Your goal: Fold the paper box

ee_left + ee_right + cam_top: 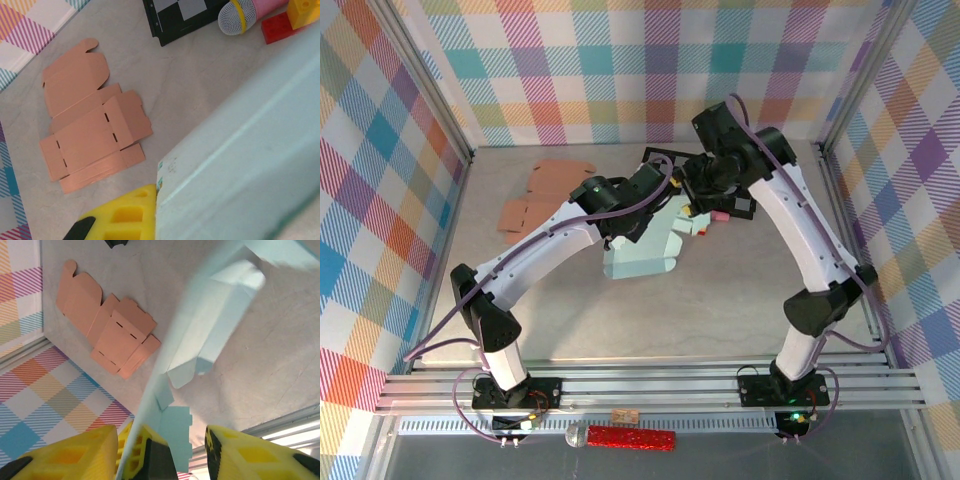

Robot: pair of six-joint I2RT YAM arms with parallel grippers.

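Top external: the pale blue-green paper box [640, 255], partly folded, is held up well above the centre of the grey table [740, 300], between my two arms. My left gripper [660, 205] meets its upper side from the left and my right gripper [705, 207] meets it from the right. A flat brown cardboard blank [545, 190] lies unfolded toward the back left, well apart from the box. Left wrist: my left gripper is clamped on a box panel. One yellow finger [125, 215] sits against the panel edge and the other is hidden behind the paper. Beyond lie the blank, a black checkered board [185, 15], a microphone with a grey mesh head [232, 17] and a red brick [275, 27]. Right wrist: my right gripper stands partly apart. A thin box wall runs edge-on between its yellow fingers [250, 455], and I cannot see it pinched. The raised flaps hang in the air above the table beyond.
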